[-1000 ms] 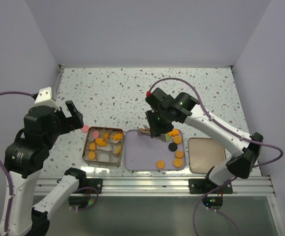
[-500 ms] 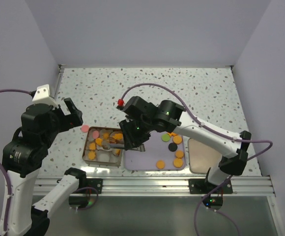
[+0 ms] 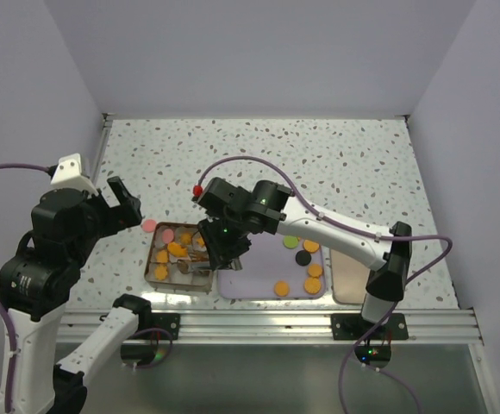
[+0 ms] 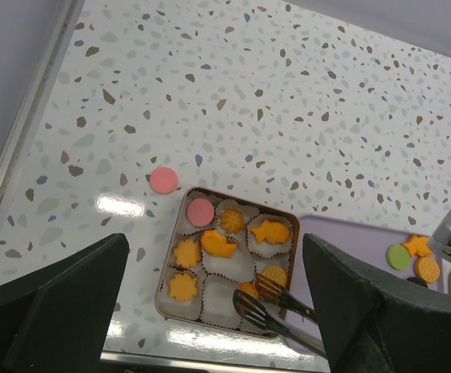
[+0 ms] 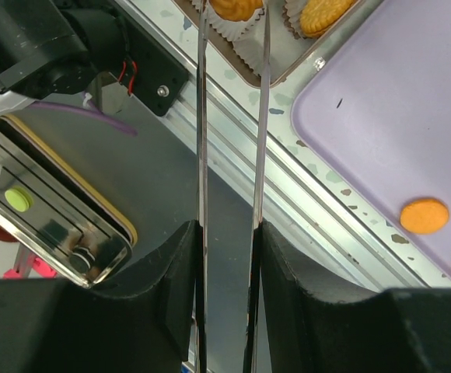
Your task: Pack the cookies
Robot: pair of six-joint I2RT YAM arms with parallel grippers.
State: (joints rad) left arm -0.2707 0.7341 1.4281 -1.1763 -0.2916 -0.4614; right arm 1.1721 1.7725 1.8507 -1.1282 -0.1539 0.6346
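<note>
Right wrist view first: the right gripper point(image 5: 227, 233) has its jaws closed tight on the handles of a pair of metal tongs point(image 5: 202, 116). The two blades run out side by side to the near edge of the tin point(image 4: 169, 260). From the left wrist camera, the tong tips sit low over an orange piece in the tin's near row. I cannot tell whether they grip it or have let it go. The left gripper point(image 4: 215, 256) hangs high above the bench point(image 4: 303, 93), jaws spread wide and holding nothing.

I'd judge the packing a little over halfway done. About eight cookies point(image 4: 218, 243) lie in the tin's paper cups point(image 4: 218, 295), mostly orange with one pink, and one cup in the near row looks empty. Seven wait on the purple tray point(image 3: 250, 289) just right of the tin: five orange, one green, one black. A pink disc point(image 4: 163, 179) lies on the bench just beyond the tin's far left corner.

No brand, label or writing can be read anywhere; the cookies show only moulded patterns.
</note>
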